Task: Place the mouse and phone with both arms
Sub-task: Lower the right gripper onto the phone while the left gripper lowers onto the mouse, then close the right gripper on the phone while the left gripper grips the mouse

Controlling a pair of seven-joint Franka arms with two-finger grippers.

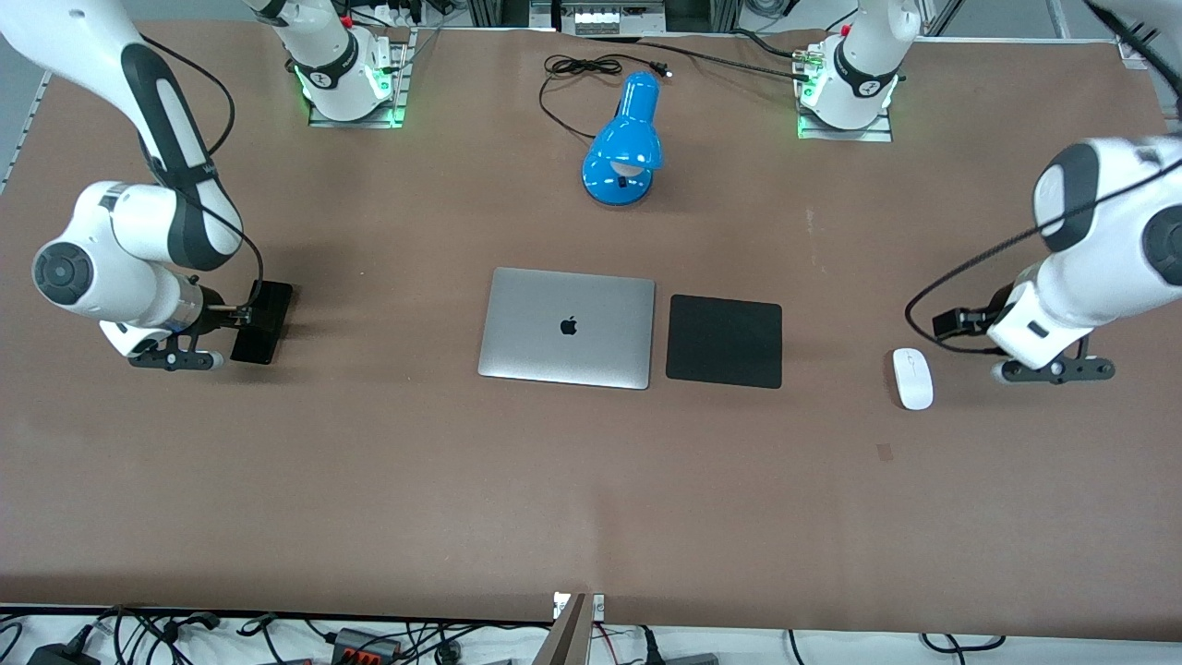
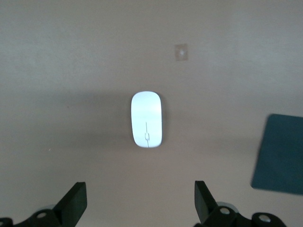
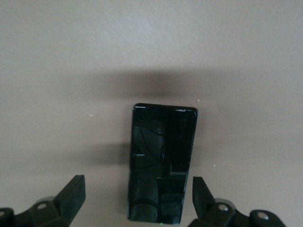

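Left tool hovering spread apart over mouse; right tool hovering spread apart over phone, both lying on tabletop.

pad beside laptop | mouse twd left arm's end

Two glossy white robot arms with black joint bands, black cables looped alongside, black two-finger grippers, green-lit bases flanking the blue desk lamp.
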